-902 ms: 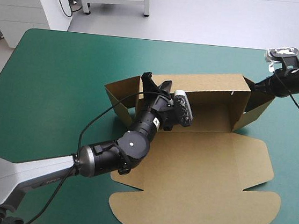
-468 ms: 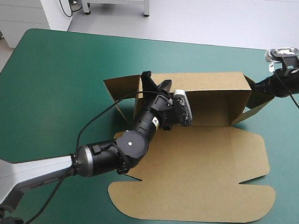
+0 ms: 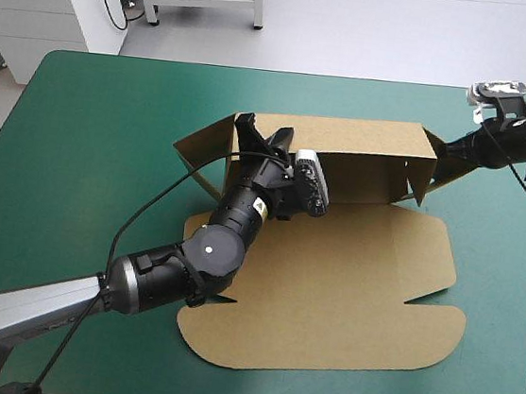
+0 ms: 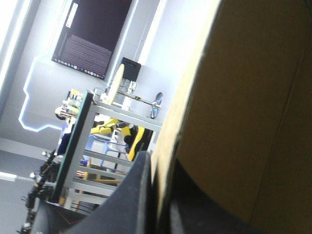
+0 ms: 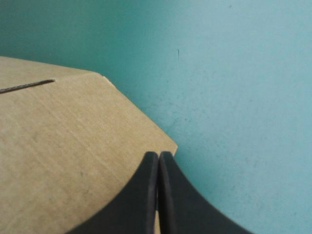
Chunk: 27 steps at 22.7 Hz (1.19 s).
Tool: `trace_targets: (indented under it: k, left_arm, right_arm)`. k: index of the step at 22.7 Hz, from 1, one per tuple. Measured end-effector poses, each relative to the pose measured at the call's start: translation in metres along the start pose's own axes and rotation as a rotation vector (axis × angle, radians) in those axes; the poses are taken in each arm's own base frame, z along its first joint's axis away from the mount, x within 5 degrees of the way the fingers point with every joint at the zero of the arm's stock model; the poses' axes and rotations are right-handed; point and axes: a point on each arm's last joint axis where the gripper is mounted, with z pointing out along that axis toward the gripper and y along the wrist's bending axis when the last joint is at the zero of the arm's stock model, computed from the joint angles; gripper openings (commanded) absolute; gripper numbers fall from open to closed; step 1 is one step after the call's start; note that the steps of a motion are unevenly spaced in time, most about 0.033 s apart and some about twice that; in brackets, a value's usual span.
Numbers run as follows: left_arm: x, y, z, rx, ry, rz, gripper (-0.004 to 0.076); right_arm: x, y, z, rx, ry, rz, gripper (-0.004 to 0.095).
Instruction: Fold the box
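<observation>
The brown box (image 3: 328, 290) lies mid-table, its lid panel flat toward the near edge and its long back wall (image 3: 364, 147) standing upright. An end flap (image 3: 202, 147) angles out at the left and another (image 3: 442, 170) at the right. My left gripper (image 3: 256, 134) reaches over the wall's left end and is shut on it. In the left wrist view the board (image 4: 253, 122) runs between the black fingers of that gripper (image 4: 158, 195). My right gripper (image 3: 449, 150) is shut on the right flap. Its wrist view shows the flap (image 5: 63, 161) held at the fingertips of the gripper (image 5: 158, 161).
The teal-green cover (image 3: 98, 140) stretches wide to the left of the box and beyond the back wall. A narrow strip of cover (image 5: 234, 97) lies past the right flap. The table's right edge is close behind my right arm.
The whole box has slid left and toward the far edge. My left gripper moved left with the wall's end, and the wall stands more upright. The right flap swung in closer to the wall.
</observation>
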Motion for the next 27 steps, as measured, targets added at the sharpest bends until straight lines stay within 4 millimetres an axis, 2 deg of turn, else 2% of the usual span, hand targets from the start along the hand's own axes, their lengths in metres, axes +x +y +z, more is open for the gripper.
trace_targets:
  k: [4, 9, 13, 14, 16, 20, 27]
  left_arm:
    - [0.002, 0.001, -0.003, 0.032, 0.020, 0.091, -0.0008]
    - [0.001, 0.001, -0.007, 0.076, 0.020, 0.072, -0.0008]
    - [-0.011, 0.020, -0.035, 0.059, -0.073, 0.039, -0.0008]
    - [-0.011, 0.029, -0.041, 0.051, -0.079, 0.028, -0.0008]
    - [-0.007, 0.030, -0.045, 0.078, -0.047, 0.010, -0.0008]
    - [-0.003, 0.016, -0.041, 0.164, -0.008, 0.051, -0.0008]
    - [0.001, -0.026, -0.014, 0.239, 0.052, 0.156, -0.0008]
  right_arm:
    - [-0.011, 0.005, -0.016, -0.006, -0.048, -0.014, -0.0015]
    - [-0.023, 0.014, -0.041, -0.011, -0.096, -0.033, -0.0016]
    - [-0.031, 0.022, -0.067, 0.004, -0.155, -0.038, -0.0015]
    - [-0.035, 0.026, -0.077, 0.006, -0.186, -0.034, -0.0015]
    - [-0.037, 0.029, -0.085, 0.008, -0.204, -0.033, -0.0015]
    - [-0.036, 0.030, -0.085, 0.002, -0.191, -0.020, -0.0015]
    - [-0.035, 0.027, -0.085, 0.032, -0.173, -0.031, -0.0015]
